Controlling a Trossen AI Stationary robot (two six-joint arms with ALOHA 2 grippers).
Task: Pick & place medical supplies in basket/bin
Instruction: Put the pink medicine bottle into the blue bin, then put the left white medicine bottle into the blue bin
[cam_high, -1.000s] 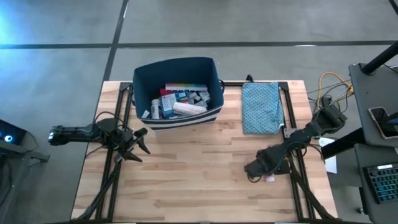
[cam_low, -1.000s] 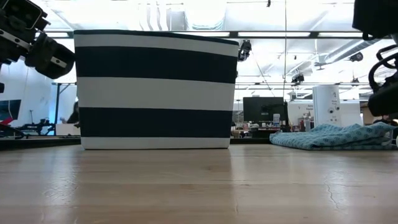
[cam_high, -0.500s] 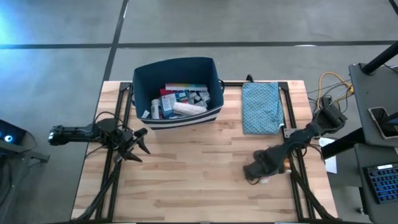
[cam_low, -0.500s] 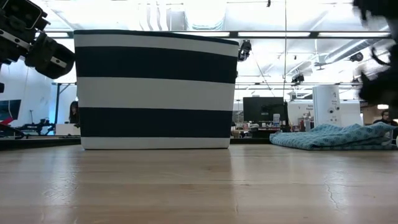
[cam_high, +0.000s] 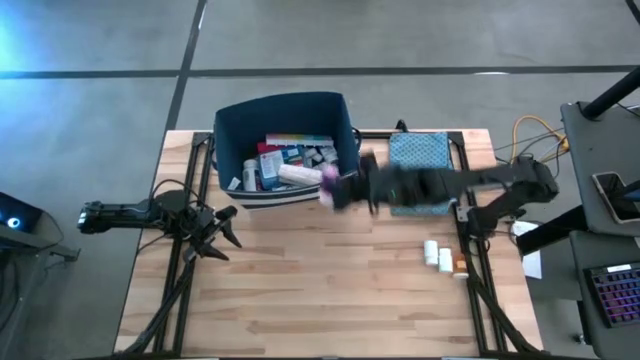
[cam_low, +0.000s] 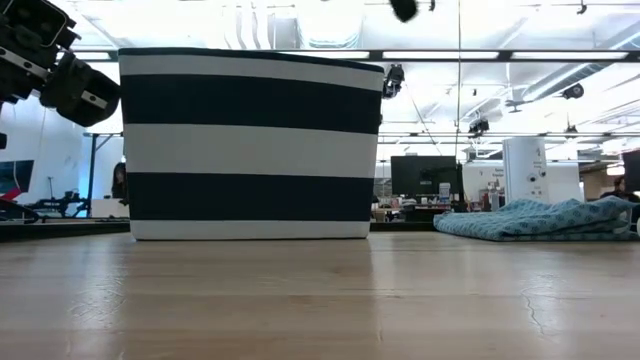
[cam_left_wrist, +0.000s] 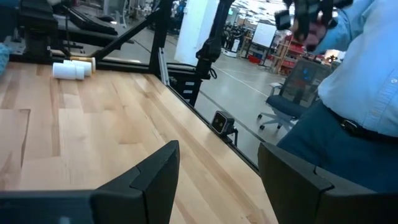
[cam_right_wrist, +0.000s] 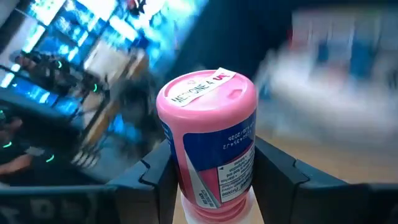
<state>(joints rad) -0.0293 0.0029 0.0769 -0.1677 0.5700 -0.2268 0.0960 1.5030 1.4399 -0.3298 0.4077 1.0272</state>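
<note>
The navy, white-striped bin (cam_high: 232, 122) (cam_low: 250, 145) stands at the table's far middle, with boxes, bottles and a white roll (cam_high: 303, 173) inside. My right gripper (cam_high: 342, 188) (cam_right_wrist: 211, 168) is shut on a pink bottle (cam_high: 328, 181) (cam_right_wrist: 208, 118) with a blue label, above the bin's near right corner. The right arm is blurred. Two white bottles (cam_high: 438, 254) (cam_left_wrist: 71, 68) lie on the table's right side. My left gripper (cam_high: 225, 232) (cam_left_wrist: 217, 180) hangs open over the table's left side, holding nothing. My right gripper pinches the pink bottle's labelled body (cam_right_wrist: 214, 183) between its two fingers (cam_right_wrist: 277, 168), below the cap. The arm reaches in from the table's right, and the cap end (cam_right_wrist: 205, 93) sticks out past the fingers. The bottle is lifted clear of the table.
A teal patterned cloth (cam_high: 420, 172) (cam_low: 540, 218) lies right of the bin. A small orange item (cam_high: 461, 266) rests beside the white bottles. A person in a light blue shirt (cam_left_wrist: 360, 74) stands past the table's near edge. Bare wood fills the middle and near part.
My right gripper has risen from the table's near right part and swung fast toward the bin, carrying the pink bottle lifted clear. The white bottles stay where it was.
</note>
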